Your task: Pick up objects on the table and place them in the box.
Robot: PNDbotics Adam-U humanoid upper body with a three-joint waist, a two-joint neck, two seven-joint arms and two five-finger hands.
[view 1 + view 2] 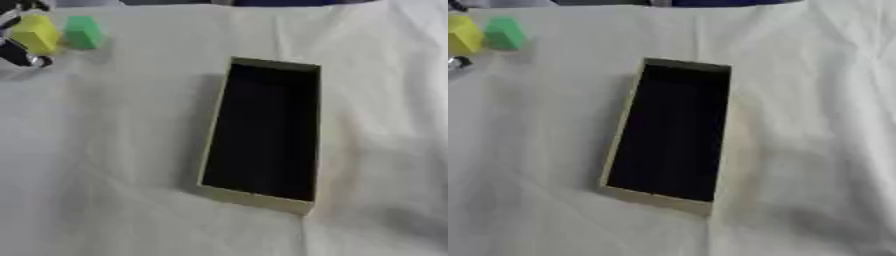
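— while the yellow block (35, 33) is being held at the far left edge, by what is it being gripped?
— it is being gripped by the left hand (19, 52), fingers curled round it.
— and beside it?
— a green block (83, 32) is being kept just to its right, on the white cloth (105, 150).
— the box (254, 199)?
— it is being shown open, dark inside, well apart at the middle.

Yellow block (35, 34), green block (83, 32)
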